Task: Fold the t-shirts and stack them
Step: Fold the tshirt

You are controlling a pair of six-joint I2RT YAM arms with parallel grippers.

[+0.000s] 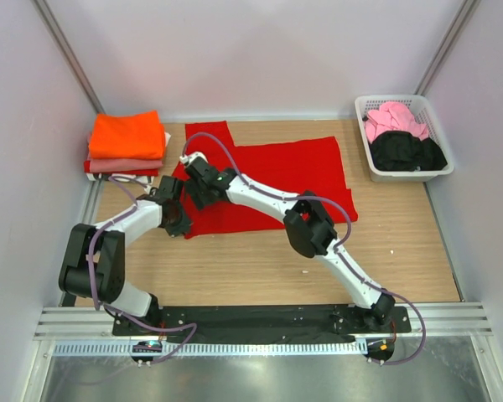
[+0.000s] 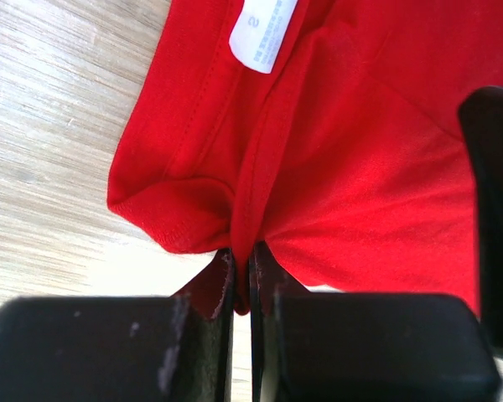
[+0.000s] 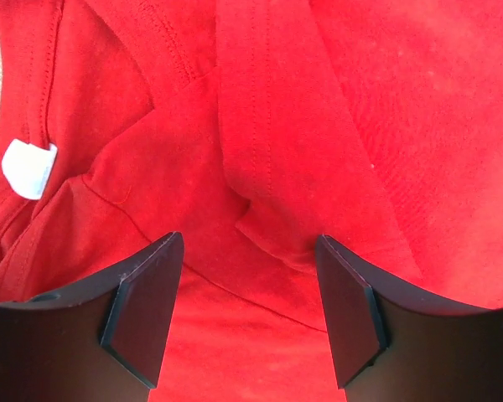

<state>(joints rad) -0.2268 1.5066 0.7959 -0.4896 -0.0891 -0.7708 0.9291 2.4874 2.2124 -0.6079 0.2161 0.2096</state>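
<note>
With a folded stack [image 1: 127, 138] at the far-left corner of the counter [image 1: 235, 268], the red t-shirt [image 1: 293, 172] lies mid-counter, left jaws clamped on its edge, right jaws open above it; the pink and black shirts [image 1: 402, 138] await folding in the far-right basket [image 1: 365, 105].

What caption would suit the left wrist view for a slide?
Left gripper shut on a fold of the red shirt near its white label, wooden table at left.
</note>
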